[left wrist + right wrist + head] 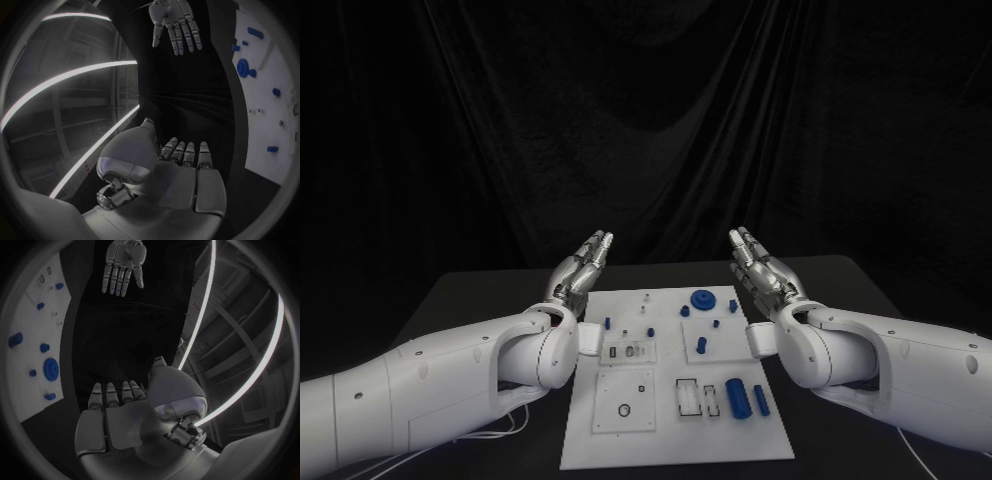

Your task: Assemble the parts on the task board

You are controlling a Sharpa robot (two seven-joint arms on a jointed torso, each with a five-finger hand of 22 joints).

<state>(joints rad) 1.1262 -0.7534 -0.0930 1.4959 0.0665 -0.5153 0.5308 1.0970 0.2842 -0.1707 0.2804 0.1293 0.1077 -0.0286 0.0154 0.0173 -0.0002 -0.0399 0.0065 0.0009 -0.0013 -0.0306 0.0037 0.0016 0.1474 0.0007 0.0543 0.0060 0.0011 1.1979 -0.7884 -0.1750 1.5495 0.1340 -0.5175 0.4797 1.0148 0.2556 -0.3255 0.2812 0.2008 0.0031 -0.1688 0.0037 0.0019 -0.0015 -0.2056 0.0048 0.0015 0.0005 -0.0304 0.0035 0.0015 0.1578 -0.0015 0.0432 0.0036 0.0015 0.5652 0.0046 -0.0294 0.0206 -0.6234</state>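
Task board [678,445] lies between the left hand [583,264] and right hand [760,264], both raised, fingers extended, holding nothing.

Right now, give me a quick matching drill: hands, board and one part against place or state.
Things:
1. left hand
2. right hand
3. task board
4. blue round disc

Descriptions:
A. white plate flat on the black table
B. open, raised by the board's left edge
C. lies at the board's far end
D. open, raised by the board's right edge

Pairs: 1-B, 2-D, 3-A, 4-C
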